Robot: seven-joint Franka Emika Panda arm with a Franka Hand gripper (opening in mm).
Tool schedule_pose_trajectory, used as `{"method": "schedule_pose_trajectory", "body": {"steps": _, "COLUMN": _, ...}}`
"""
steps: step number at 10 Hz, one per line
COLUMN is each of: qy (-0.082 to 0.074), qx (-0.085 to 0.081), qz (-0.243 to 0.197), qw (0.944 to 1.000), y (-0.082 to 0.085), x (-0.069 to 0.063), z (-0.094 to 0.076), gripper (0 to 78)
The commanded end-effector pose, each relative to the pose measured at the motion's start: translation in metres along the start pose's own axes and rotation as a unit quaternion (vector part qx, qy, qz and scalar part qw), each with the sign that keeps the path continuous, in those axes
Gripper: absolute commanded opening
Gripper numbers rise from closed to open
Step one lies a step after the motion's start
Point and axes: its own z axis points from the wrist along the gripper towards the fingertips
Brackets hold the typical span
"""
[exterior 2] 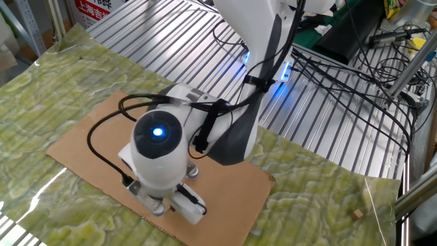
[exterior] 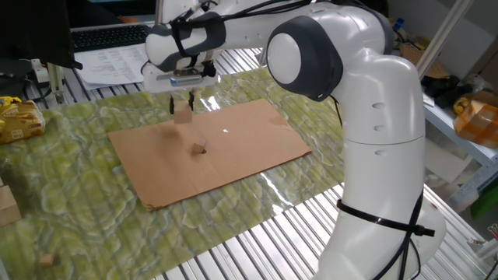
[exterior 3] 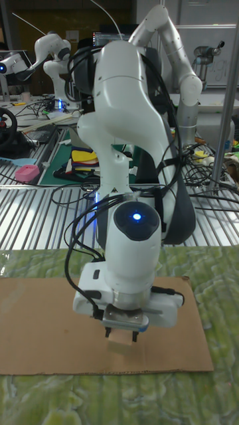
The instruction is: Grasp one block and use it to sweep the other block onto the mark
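Note:
My gripper [exterior: 183, 106] hangs over the far left part of the brown cardboard [exterior: 241, 159], shut on the larger tan block [exterior: 183, 116], which is lifted off the surface. In the tall fixed view the same block [exterior 3: 121, 340] shows clamped under the gripper [exterior 3: 121, 332], just above the cardboard [exterior 3: 40, 319]. The smaller block [exterior: 199, 146] rests on the cardboard, in front and slightly right of the held one. A dark speck touches its right side; I cannot tell whether it is the mark. In the other fixed view the arm's wrist [exterior 2: 158, 147] and the gripper hide both blocks.
The cardboard lies on a green patterned mat [exterior: 78, 194]. A stray small cube [exterior: 47, 259] sits near the mat's front left, and another cube [exterior 2: 356, 214] lies on it in the other fixed view. A yellow package [exterior: 17, 117] and a wooden box [exterior: 6, 204] stand at the left.

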Motion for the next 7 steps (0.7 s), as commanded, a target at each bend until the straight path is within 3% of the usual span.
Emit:
{"method": "schedule_pose_trajectory", "body": {"steps": 1, "qy": -0.053, "qx": -0.012, "qz": -0.011, "qw": 0.9984, "y": 0.021, "x": 0.031, "z": 0.02, "gripper": 1.2}}
{"method": "schedule_pose_trajectory", "body": {"steps": 3, "qy": -0.061, "qx": -0.021, "qz": -0.023, "qw": 0.9977, "y": 0.011, "x": 0.04, "z": 0.016, "gripper": 1.2}}
{"method": "schedule_pose_trajectory", "body": {"steps": 5, "qy": -0.072, "qx": -0.023, "qz": -0.027, "qw": 0.9968, "y": 0.004, "x": 0.039, "z": 0.015, "gripper": 1.2}}
{"method": "schedule_pose_trajectory", "body": {"steps": 6, "qy": -0.079, "qx": -0.022, "qz": -0.025, "qw": 0.9964, "y": 0.002, "x": 0.039, "z": 0.016, "gripper": 1.2}}
{"method": "schedule_pose_trajectory", "body": {"steps": 7, "qy": -0.074, "qx": -0.014, "qz": -0.025, "qw": 0.9968, "y": -0.001, "x": 0.039, "z": 0.017, "gripper": 1.2}}
